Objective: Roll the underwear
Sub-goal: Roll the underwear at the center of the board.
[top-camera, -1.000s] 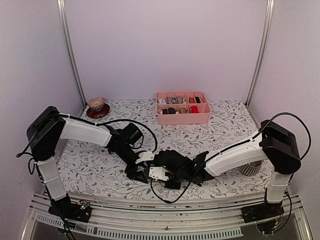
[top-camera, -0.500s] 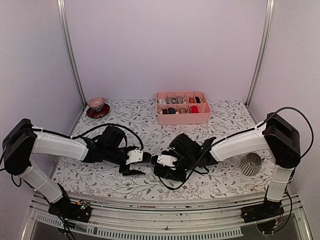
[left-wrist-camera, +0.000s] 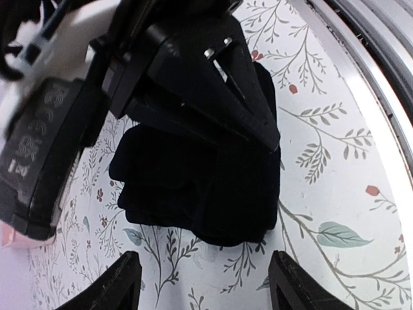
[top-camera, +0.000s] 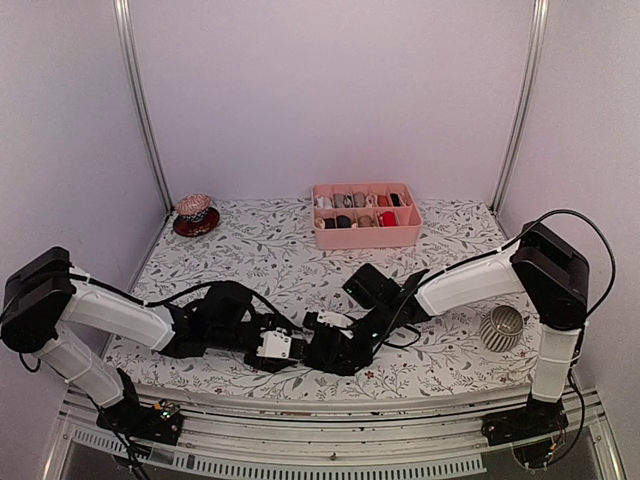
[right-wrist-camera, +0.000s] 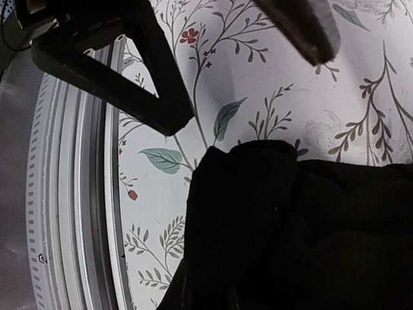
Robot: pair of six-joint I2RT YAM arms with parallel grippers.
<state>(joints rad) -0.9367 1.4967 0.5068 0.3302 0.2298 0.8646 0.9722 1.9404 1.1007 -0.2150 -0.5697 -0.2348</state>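
Left claw (top-camera: 292, 350) has risen a little and swung in, nose-to-nose with right claw (top-camera: 322, 350).

Left wrist: its fingers (left-wrist-camera: 126, 284) are spread wide with nothing between them. Black underwear (left-wrist-camera: 197, 190) lies bunched just ahead, and right claw is clamped on its far side.

Right wrist: underwear fills the near corner.

Probably a hand-over mid-roll; the bundle looks loose.

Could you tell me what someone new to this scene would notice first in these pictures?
The eye goes first to the near edge of the flowered table, where the right gripper pinches the crumpled black underwear and the open left gripper faces it from close by. Behind them, the pink tray stands out at the back middle, its compartments holding small rolled bundles.
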